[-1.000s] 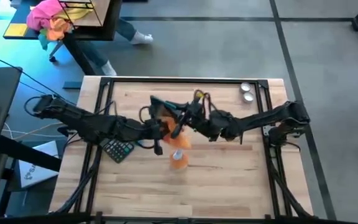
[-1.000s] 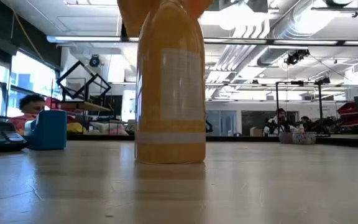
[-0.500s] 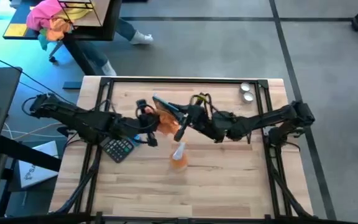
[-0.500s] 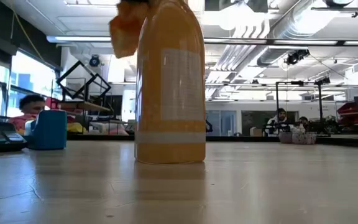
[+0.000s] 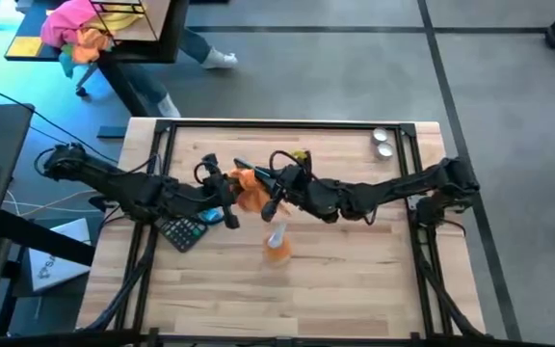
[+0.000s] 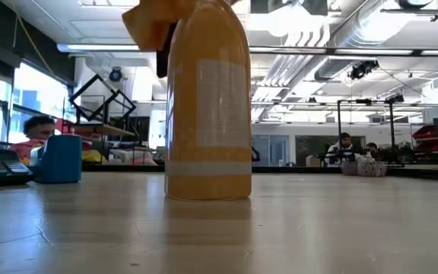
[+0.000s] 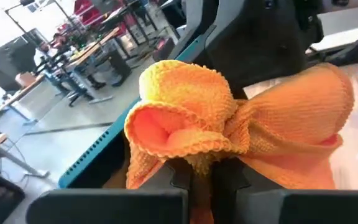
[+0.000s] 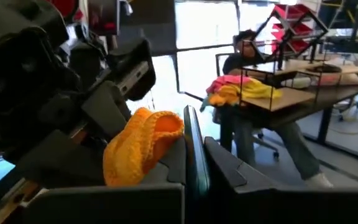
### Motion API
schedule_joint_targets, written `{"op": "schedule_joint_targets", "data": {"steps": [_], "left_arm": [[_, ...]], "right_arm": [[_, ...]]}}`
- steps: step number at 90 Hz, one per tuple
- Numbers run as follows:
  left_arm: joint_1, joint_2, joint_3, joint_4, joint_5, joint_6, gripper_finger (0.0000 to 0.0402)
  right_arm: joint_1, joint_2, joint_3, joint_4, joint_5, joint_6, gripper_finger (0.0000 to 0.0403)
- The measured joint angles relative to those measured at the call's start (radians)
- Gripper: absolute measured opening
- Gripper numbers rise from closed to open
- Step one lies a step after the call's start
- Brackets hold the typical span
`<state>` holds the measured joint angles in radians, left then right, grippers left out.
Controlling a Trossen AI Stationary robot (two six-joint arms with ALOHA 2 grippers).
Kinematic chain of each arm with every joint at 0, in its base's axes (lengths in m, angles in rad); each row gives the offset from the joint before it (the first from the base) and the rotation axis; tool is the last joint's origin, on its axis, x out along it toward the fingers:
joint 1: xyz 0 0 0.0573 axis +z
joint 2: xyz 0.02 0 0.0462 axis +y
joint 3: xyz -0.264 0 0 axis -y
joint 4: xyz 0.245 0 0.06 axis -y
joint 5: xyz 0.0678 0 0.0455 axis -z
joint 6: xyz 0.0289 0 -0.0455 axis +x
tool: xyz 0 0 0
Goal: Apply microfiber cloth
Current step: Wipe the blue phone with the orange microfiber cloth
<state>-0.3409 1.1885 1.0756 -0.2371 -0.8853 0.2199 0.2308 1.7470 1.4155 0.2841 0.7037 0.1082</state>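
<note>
Near the front of the tabletop (image 5: 355, 280), around its middle, stands the spray bottle (image 5: 277, 245) with orange liquid, untouched. Behind it, above the tabletop's centre, the left end effector (image 5: 227, 183) is clenched on the microfiber cloth (image 5: 246, 189). The cloth has moved toward the left edge since a second ago. The right end effector (image 5: 276, 183) is clamped on a thin flat panel (image 8: 192, 155), and the cloth now lies against it. I judge the wiping is under way.
</note>
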Motion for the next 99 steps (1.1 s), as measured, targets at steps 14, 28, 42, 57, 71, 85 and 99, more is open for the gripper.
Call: {"op": "schedule_joint_targets", "data": {"steps": [14,28,42,57,71,85,99], "left_arm": [[-0.014,-0.026,0.0,-0.122,-0.153,-0.059,0.0005],[-0.017,-0.063,0.002,-0.204,-0.194,-0.117,0.0005],[-0.007,-0.073,0.003,-0.297,-0.161,-0.207,0.0005],[0.003,-0.019,0.003,-0.303,-0.04,-0.211,0.0005],[0.015,0.051,0.002,-0.278,-0.051,-0.143,0.0005],[0.047,0.122,0.001,-0.207,-0.081,-0.104,0.0005],[0.068,0.184,0.001,-0.095,-0.033,-0.03,0.0005]], "right_arm": [[0.005,0.003,-0.001,-0.021,0.006,-0.003,0.0],[0.01,0.003,-0.001,-0.021,0.012,-0.013,0.0],[0.009,-0.001,-0.004,0.01,0.029,-0.063,0.0],[-0.011,-0.04,-0.004,0.117,-0.008,-0.092,0.0],[-0.035,-0.061,-0.003,0.187,-0.062,-0.108,0.0],[-0.042,-0.087,-0.003,0.257,-0.067,-0.157,0.0],[-0.04,-0.093,-0.003,0.335,-0.061,-0.2,0.0]]}}
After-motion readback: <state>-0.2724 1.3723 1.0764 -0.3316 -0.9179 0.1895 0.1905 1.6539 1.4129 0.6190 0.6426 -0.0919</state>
